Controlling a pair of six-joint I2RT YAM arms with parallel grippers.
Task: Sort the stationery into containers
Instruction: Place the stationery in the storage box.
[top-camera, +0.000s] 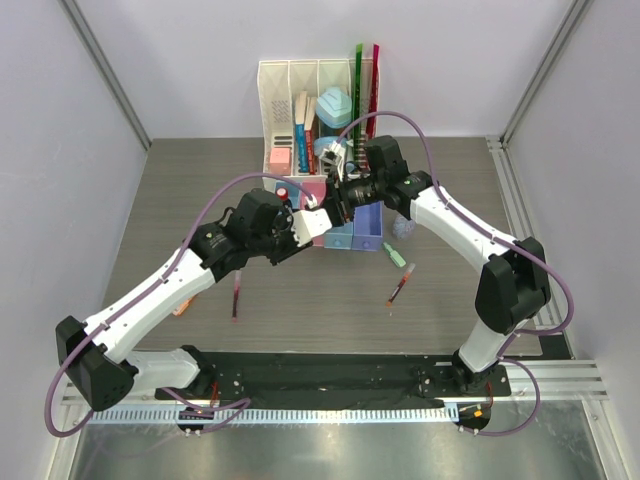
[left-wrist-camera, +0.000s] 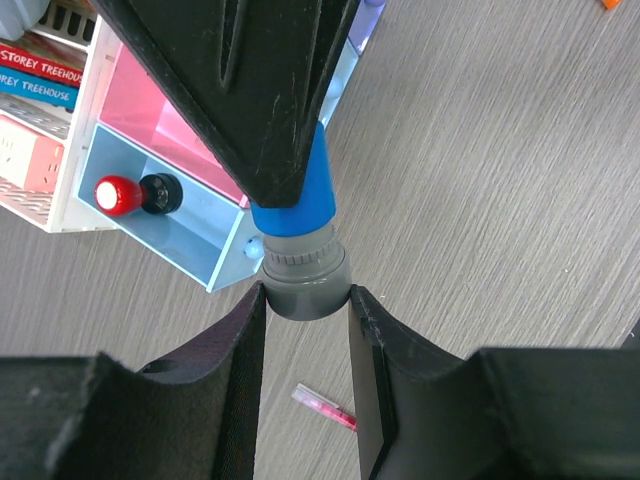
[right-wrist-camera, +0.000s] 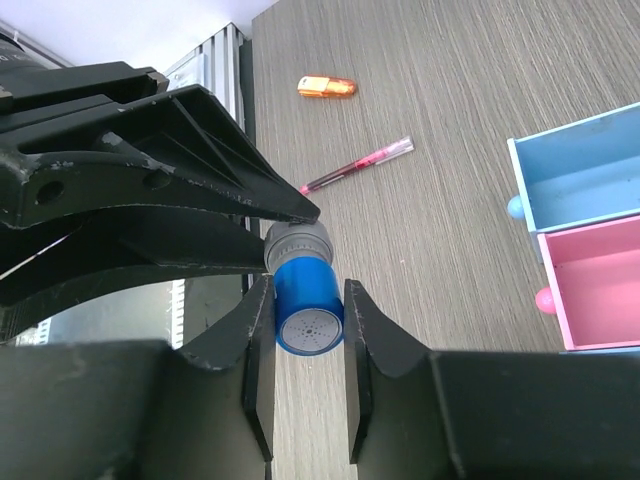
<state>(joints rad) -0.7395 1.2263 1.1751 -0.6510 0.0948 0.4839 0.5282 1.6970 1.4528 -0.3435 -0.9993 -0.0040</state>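
A small cylinder with a blue cap (right-wrist-camera: 308, 310) and a grey base (left-wrist-camera: 305, 285) hangs in the air between both grippers. My left gripper (left-wrist-camera: 305, 300) is shut on the grey end; my right gripper (right-wrist-camera: 308, 300) is shut on the blue end. They meet just in front of the bin row (top-camera: 325, 208). The blue bin (left-wrist-camera: 190, 235) holds a stamp-like piece with a red handle (left-wrist-camera: 117, 195) and a black base. The pink bin (right-wrist-camera: 600, 290) looks empty. The purple bin (top-camera: 368, 222) is at the row's right.
Loose on the table: a dark-red pen (top-camera: 236, 297), another dark-red pen (top-camera: 400, 285), a green piece (top-camera: 393, 254), an orange piece (top-camera: 181, 308), a lilac disc (top-camera: 402, 227). The white rack (top-camera: 315, 110) with books and rulers stands behind the bins.
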